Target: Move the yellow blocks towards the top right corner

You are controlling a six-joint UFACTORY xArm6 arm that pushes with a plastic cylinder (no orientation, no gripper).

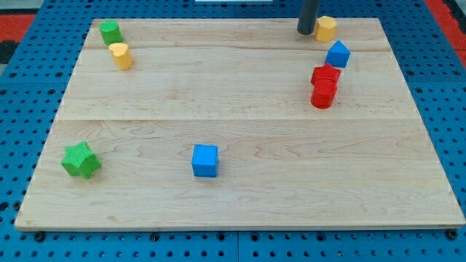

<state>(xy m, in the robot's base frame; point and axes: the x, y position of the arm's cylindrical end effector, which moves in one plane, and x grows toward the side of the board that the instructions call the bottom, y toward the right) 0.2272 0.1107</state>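
Note:
One yellow block lies near the board's top right corner. My tip stands just to its left, touching or nearly touching it. A second yellow block, heart-shaped, lies at the top left, just below and right of a green block. The rod comes down from the view's top edge.
A blue block lies below the right yellow block. Two red blocks sit touching below it. A blue cube lies at bottom centre. A green star-shaped block lies at bottom left. The wooden board sits on blue pegboard.

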